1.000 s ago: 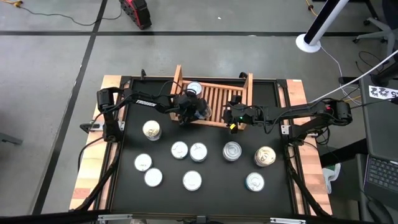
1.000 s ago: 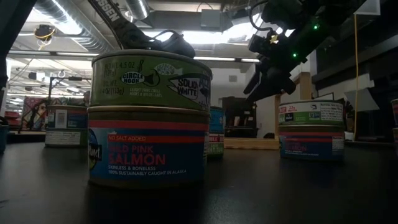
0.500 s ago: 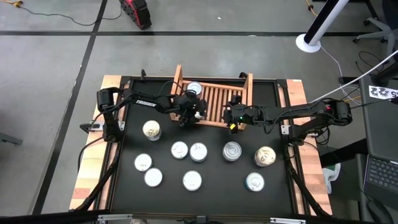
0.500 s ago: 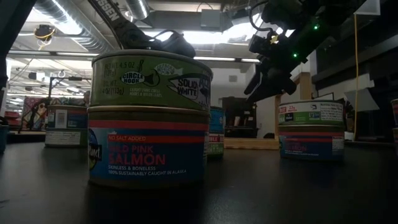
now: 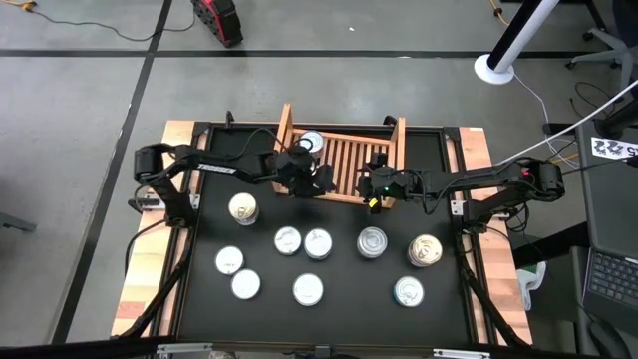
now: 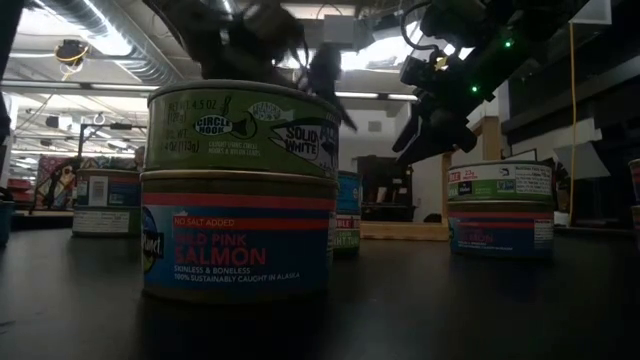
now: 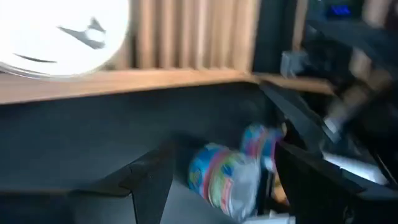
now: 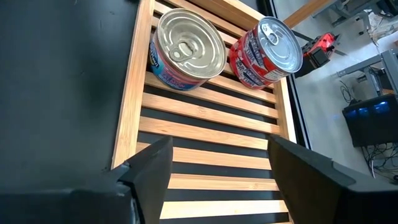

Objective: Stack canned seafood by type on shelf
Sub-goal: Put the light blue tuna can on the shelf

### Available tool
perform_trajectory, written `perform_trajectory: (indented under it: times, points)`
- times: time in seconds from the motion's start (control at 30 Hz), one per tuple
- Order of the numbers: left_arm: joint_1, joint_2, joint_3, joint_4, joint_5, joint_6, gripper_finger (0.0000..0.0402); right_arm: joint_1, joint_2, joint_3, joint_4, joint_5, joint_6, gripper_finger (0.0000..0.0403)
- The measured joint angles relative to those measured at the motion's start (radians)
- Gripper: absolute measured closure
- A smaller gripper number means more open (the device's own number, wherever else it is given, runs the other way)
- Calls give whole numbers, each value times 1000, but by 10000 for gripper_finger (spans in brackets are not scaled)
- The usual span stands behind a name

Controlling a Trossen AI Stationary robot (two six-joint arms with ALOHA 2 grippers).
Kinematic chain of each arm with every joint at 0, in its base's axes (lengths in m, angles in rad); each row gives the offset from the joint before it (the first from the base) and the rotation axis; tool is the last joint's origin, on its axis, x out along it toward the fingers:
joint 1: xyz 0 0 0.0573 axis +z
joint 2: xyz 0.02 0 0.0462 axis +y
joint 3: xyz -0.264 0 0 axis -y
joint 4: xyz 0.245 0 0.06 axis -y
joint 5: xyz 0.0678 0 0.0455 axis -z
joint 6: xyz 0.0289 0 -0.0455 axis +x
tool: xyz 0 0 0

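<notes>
The wooden shelf [image 5: 349, 165] lies at the table's far middle. At its left end a blue-and-pink tin [image 8: 186, 50] and a red tin [image 8: 267, 53] stand on their bases on the slats. The red one's lid [image 5: 311, 143] shows from above. Several more tins stand on the black table, such as a green tin stacked on a pink salmon tin [image 6: 240, 235]. My left gripper [image 5: 317, 181] hangs open above the shelf's left end, holding nothing. It is blurred in the left wrist view [image 7: 222, 149]. My right gripper [image 8: 219, 143] hovers open over the shelf's right part [image 5: 374, 187].
Loose tins stand in two rows on the table's near half, from a tin at the left [image 5: 243, 207] to one at the right [image 5: 426, 250]. In the low view another two-tin stack [image 6: 500, 205] stands at the right. Raised boards [image 5: 401, 140] bound the shelf's ends.
My left gripper has risen above the shelf's left end and rolled at the wrist, staying open. It moves fast enough to blur in the low and left wrist views. The tins have stayed where they were.
</notes>
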Motion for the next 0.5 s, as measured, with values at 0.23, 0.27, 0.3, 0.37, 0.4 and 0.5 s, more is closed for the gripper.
perform_trajectory:
  times: [0.23,0.27,0.3,0.37,0.4,0.5]
  points:
    - [-95,-74,0,-7,4,271,135,0,0,0,0,-31,0,141]
    - [-109,-79,0,-8,4,303,135,0,0,0,0,-42,0,141]
    - [-123,-82,0,-6,4,335,135,0,0,0,0,-52,0,141]
    - [-153,-85,0,-9,3,404,135,0,0,0,0,-81,0,141]
    - [-168,-85,0,-7,4,448,135,0,0,0,0,-97,0,141]
    - [-221,-85,0,-22,3,626,135,0,0,0,1,-140,0,141]
